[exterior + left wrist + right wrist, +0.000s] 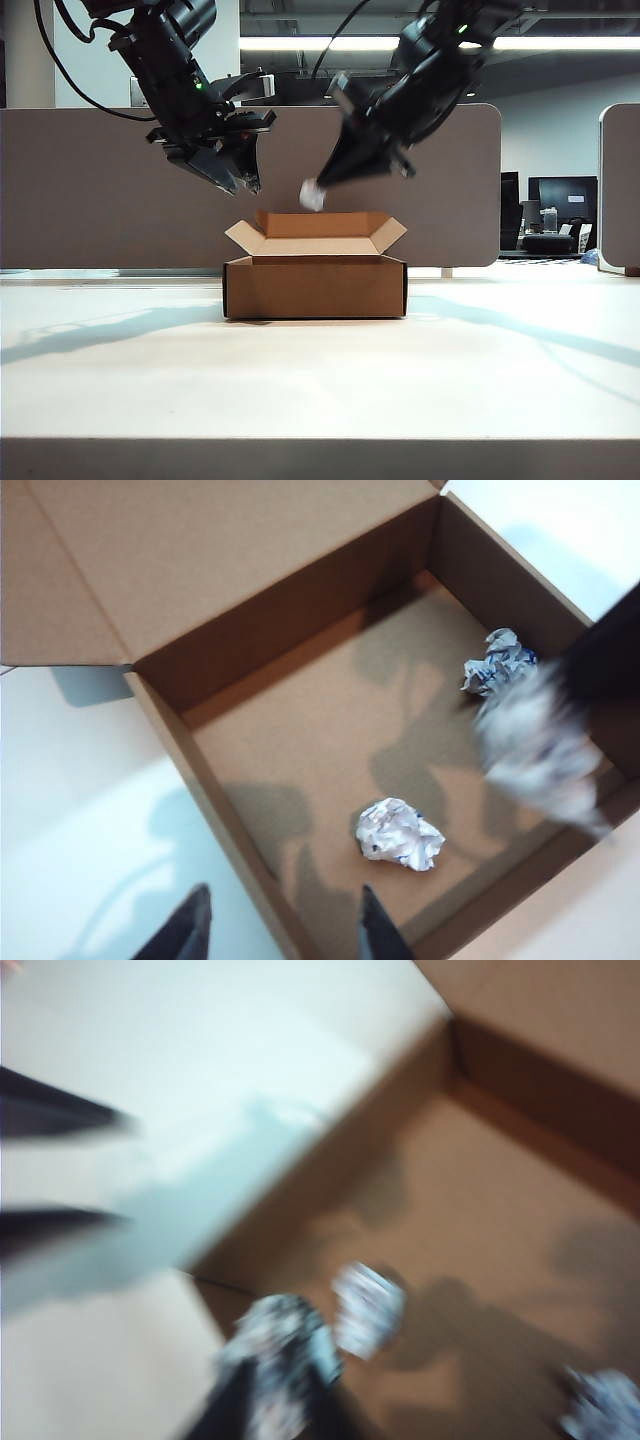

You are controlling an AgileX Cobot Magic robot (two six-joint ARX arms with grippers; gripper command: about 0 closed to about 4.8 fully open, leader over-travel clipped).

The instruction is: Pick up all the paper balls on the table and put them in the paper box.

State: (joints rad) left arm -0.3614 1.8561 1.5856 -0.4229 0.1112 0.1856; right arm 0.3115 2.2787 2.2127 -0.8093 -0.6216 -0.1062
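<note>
While smeared by motion in both wrist views, caught as a crumpled white ball [313, 194] with bluish-grey creases, right at the tip of the right gripper [326, 180], above the open mouth of the box [315, 285] and a little left of its middle. Pictured lower down, on the box floor and well apart: a second ball [400, 833], white with faint dark marks, near the middle, and a third ball [498, 660], streaked blue, close to a side wall. Plain brown cardboard, hinged lid folded open, standing mid-table [320, 390]. Slanting steeply down from the upper right toward the box's middle: the right gripper, jaws blurred but clamped on the wad. Poised at upper left, tilted down over the box's left wall: the left gripper [240, 180], jaws partly open, dark fingers [190, 928] holding nothing, one over the white tabletop, the other over the box's rim.
</note>
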